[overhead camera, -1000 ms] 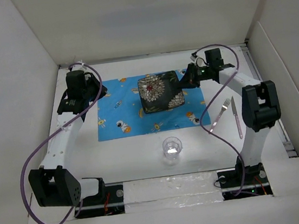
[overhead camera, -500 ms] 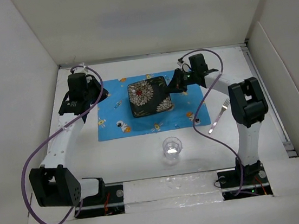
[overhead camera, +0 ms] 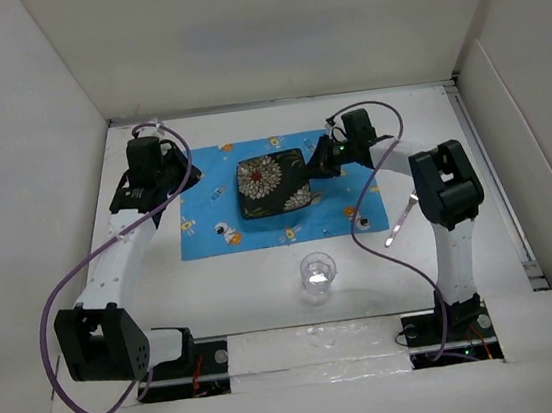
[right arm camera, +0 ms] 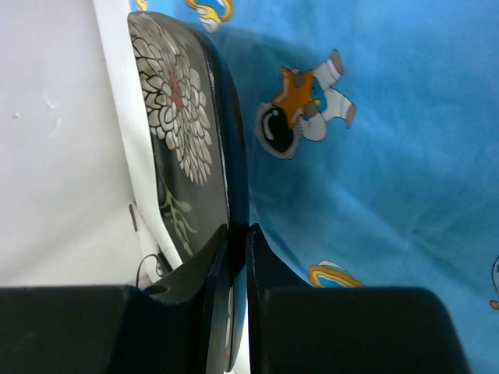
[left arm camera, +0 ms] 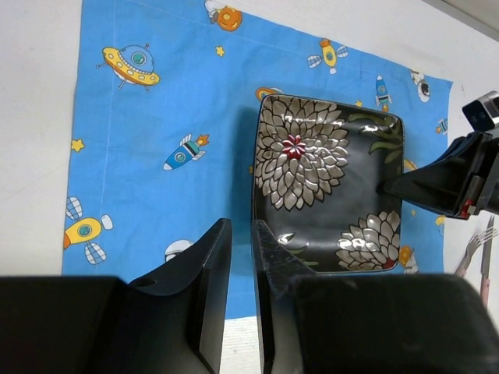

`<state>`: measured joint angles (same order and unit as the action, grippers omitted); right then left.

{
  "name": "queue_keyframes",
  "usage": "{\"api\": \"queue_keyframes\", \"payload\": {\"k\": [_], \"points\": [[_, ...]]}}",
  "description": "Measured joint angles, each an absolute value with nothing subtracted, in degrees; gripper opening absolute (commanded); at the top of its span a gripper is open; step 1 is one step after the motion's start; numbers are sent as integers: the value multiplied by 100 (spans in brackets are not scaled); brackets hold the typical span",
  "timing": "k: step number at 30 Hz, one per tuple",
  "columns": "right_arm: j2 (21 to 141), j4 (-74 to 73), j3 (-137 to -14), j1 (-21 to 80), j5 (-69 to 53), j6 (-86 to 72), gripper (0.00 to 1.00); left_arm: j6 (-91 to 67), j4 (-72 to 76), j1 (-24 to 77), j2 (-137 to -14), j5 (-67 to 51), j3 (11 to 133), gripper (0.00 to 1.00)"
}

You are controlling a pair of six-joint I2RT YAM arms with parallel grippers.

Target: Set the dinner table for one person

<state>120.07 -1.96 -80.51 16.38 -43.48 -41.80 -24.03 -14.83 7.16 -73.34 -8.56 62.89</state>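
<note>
A black square plate (overhead camera: pixel 272 185) with white flowers is over the middle of the blue cartoon-print mat (overhead camera: pixel 207 215) and casts a shadow on it. My right gripper (overhead camera: pixel 314 161) is shut on the plate's right rim; the right wrist view shows the plate (right arm camera: pixel 183 148) edge-on between the gripper's (right arm camera: pixel 238 234) jaws. My left gripper (overhead camera: pixel 160 177) hovers at the mat's left edge, left of the plate (left arm camera: pixel 327 183). The left gripper (left arm camera: pixel 240 227) has only a thin slit between its jaws and holds nothing. The mat lies on the white dinner table (overhead camera: pixel 255 285).
A clear plastic cup (overhead camera: pixel 316 270) stands on the table in front of the mat. A fork (overhead camera: pixel 404 217) lies right of the mat, partly under my right arm. The fork (left arm camera: pixel 470 251) and a knife (left arm camera: pixel 486 253) show in the left wrist view. White walls surround the table.
My right gripper has carried the plate leftward across the mat to its middle, the right arm folding in behind it. The left arm has not moved.
</note>
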Motion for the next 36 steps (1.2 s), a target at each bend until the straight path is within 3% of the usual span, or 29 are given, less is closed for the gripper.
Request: {"api": "queue_keyframes", "payload": {"k": [9, 15, 21, 26, 28, 29, 30, 36], "points": [[12357, -259, -7964, 1660, -4324, -4093, 2, -2403, -1474, 714, -7334, -858, 6224, 14], [12387, -611, -8016, 1660, -4309, -3865, 39, -2403, -1444, 714, -7334, -858, 6193, 15], [12387, -1251, -8331, 1658, -4176, -3500, 54, -2405, -1437, 714, -7338, -860, 6134, 15], [12256, -1898, -8680, 1651, -3870, -3107, 56, -2403, -1435, 714, -7338, -858, 6134, 15], [12062, -2121, -8739, 1632, -3789, -2947, 47, -2403, -1435, 714, -7343, -856, 6134, 14], [11913, -2224, -8739, 1619, -3758, -2842, 20, -2403, -1435, 716, -7345, -858, 6134, 10], [11747, -2344, -8737, 1608, -3706, -2746, 1, -2399, -1435, 716, -7352, -858, 6134, 0], [9935, -2711, -8034, 1627, -3291, -2211, 0, -2331, -1433, 716, -7415, -910, 6139, 0]]}}
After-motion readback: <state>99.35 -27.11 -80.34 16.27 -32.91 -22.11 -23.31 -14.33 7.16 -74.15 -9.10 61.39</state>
